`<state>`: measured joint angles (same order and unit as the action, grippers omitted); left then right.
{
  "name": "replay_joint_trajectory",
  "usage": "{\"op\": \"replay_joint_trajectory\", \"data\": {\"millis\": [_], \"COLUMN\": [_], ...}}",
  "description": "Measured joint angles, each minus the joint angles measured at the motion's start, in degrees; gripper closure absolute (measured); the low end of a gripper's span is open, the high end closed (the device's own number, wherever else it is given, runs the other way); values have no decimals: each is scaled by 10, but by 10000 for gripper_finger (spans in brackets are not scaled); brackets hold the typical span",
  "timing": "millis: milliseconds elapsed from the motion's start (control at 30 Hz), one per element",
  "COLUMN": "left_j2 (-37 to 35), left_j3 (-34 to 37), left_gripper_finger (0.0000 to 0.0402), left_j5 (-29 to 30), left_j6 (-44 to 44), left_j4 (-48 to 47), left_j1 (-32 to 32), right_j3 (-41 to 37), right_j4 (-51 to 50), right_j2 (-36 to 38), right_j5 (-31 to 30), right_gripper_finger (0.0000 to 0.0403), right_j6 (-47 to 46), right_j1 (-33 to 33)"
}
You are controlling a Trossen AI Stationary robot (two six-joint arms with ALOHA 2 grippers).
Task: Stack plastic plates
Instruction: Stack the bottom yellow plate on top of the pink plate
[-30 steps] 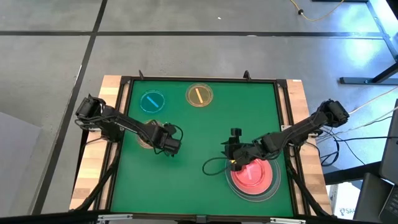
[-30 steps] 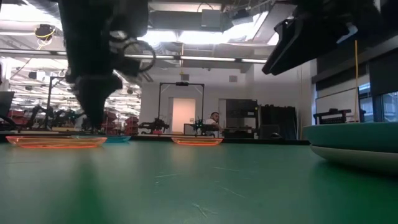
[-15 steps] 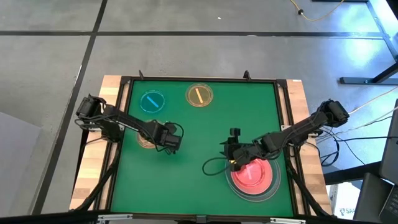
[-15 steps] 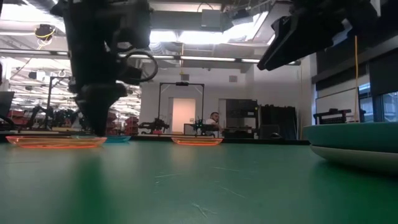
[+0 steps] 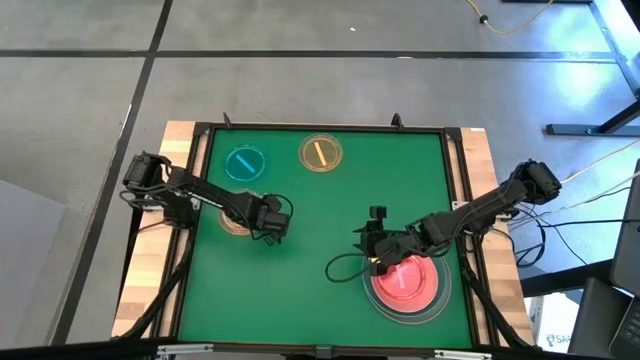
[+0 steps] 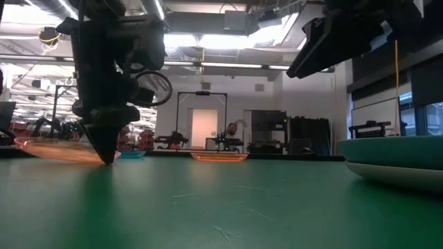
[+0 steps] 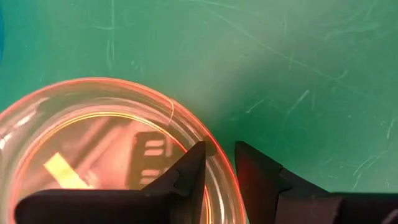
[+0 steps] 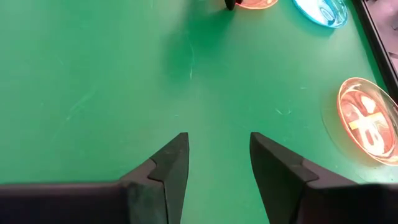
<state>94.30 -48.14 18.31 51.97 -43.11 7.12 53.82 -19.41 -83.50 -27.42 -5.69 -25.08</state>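
Note:
My left gripper is down at the table, on the right-hand rim of a small translucent orange-pink plate with a yellow centre bar. That plate is tilted in the low view. A small blue plate and a small yellow plate lie flat near the far edge. My right gripper hovers open above the mat, beside the stack of large plates, pink on teal on grey-white. My left gripper stands part open astride the small orange-pink plate's rim on its right-hand side, one finger inside the dish and one outside. The fingers come from above, pointing down. The side at the fingers is at the mat and the plate's left side is raised.
The green mat is bordered by a dark raised frame. A black cable loops in the air by the right gripper. The large stack's rim stands close at the low view's right. Bare mat lies between the arms.
My left gripper has gone down to the mat and shifted a little toward the small orange-pink plate. That plate, flat before, now tips: its left side has risen while the side at the fingers stays down. The right arm has kept still.

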Motion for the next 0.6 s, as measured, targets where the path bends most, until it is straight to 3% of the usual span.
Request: {"op": "replay_joint_trajectory", "data": {"millis": [267, 600], "left_j2": [0, 0], "left_j3": [1, 2], "left_gripper_finger": [325, 395], "left_j5": [-1, -2], "left_j6": [-14, -35], "left_j4": [-6, -12], "left_j1": [0, -1], "right_j3": [0, 0], "right_j4": [0, 0], "right_j2": [0, 0], "right_j5": [0, 0], "right_gripper_finger": [242, 242], "right_j6": [2, 2], "right_j1": [0, 0]}}
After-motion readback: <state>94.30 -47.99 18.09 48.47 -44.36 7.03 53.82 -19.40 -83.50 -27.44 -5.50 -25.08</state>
